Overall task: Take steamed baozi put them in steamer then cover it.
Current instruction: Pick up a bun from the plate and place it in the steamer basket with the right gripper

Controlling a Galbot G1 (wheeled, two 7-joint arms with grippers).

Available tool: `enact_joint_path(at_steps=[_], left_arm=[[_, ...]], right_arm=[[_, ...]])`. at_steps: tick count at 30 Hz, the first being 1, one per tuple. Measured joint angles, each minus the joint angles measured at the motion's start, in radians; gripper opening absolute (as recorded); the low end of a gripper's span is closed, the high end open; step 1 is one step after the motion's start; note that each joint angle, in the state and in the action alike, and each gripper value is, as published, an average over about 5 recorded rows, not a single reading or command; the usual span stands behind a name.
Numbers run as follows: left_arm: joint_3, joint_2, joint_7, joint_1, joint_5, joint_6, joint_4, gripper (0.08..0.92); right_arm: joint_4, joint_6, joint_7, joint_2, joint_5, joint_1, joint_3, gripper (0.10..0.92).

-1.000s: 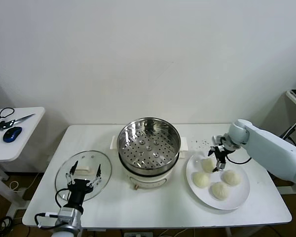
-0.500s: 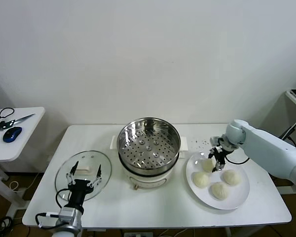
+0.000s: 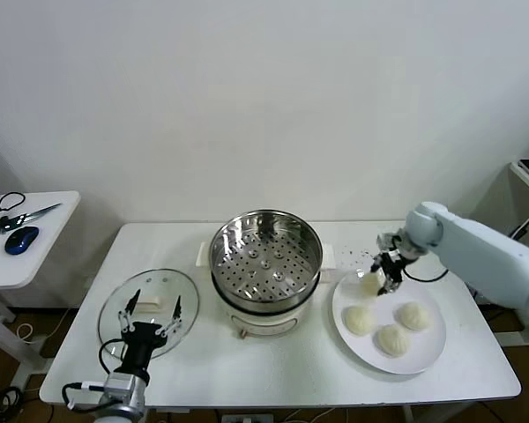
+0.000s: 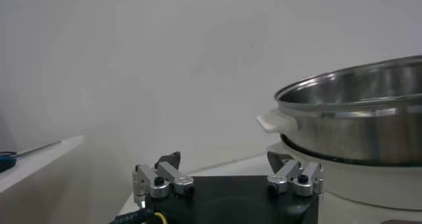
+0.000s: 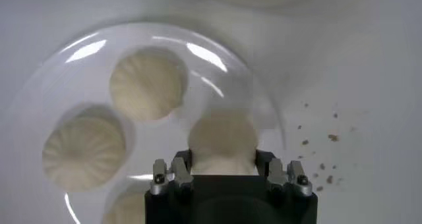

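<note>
My right gripper [image 3: 381, 277] is shut on one cream-white baozi [image 3: 369, 283] and holds it lifted above the left rim of the white plate [image 3: 432, 348]; the held baozi shows between the jaws in the right wrist view [image 5: 223, 141]. Three baozi stay on the plate [image 3: 360, 319] [image 3: 413, 315] [image 3: 392, 338]. The steel steamer [image 3: 266, 254] stands open at mid-table with its perforated tray bare. The glass cover [image 3: 154, 304] lies flat at the front left. My left gripper [image 3: 150, 310] waits open just above the cover.
A side table [image 3: 44, 238] at the left holds scissors and a blue mouse [image 3: 22, 239]. Dark crumbs [image 3: 363, 256] lie on the table behind the plate. The steamer's white handle [image 4: 273, 121] shows close by in the left wrist view.
My right gripper has closed on the baozi at the plate's back left and lifted it up off the plate, a little toward the steamer. The left arm has not moved.
</note>
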Motion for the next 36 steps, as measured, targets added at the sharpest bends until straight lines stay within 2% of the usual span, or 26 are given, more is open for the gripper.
enact_joint_path(at_steps=[9,17,27,36], left_arm=[[0.004,0.001,0.003,0.015,0.009,-0.003,-0.004,0.823],[0.013,0.000,0.003,0.018,0.010,-0.004,-0.003,0.823],[0.014,0.002,0.003,0.019,0.011,-0.004,0.000,0.823],[0.015,0.009,0.003,0.021,0.011,-0.005,0.004,0.823]], right_arm=[[0.024,0.159,-0.049,0.080,0.022,0.251,-0.137,0.636],[0.032,0.308,-0.069,0.220,-0.031,0.358,-0.160,0.636],[0.020,0.461,-0.058,0.409,-0.205,0.340,-0.126,0.645],[-0.003,0.544,-0.033,0.515,-0.406,0.237,-0.081,0.653]])
